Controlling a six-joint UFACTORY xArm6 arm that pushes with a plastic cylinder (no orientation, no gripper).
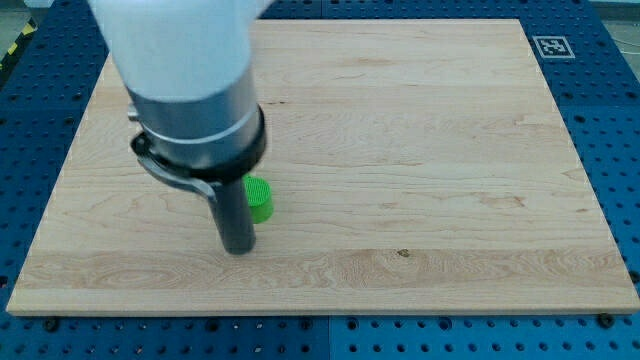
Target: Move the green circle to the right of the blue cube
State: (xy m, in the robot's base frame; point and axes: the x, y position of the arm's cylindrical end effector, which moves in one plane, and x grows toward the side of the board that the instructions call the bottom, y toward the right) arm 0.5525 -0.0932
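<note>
— Green circle (260, 198): where do you see it?
— Low on the wooden board (450, 150), left of centre, half hidden by the rod. Your tip (238, 250) holds nothing, resting just below-left of it.

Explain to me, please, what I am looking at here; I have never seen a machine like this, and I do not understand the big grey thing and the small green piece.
This is one picture from a single camera looking down at a slant on a wooden board that lies on a blue perforated table. The big pale and grey shape is the end of a robot arm, very close to the camera. It has no hand; it ends in a straight dark rod, and its lower end, my tip, rests on the board. Nothing is held: the rod only pushes things. The green piece is the green circle, a small round block, partly hidden behind the rod. My tip stands just toward the view's bottom-left of it; whether they touch I cannot tell. The arm hides the board's upper left, so no other blocks show. The black-and-white square at the view's top right is a printed marker.
</note>
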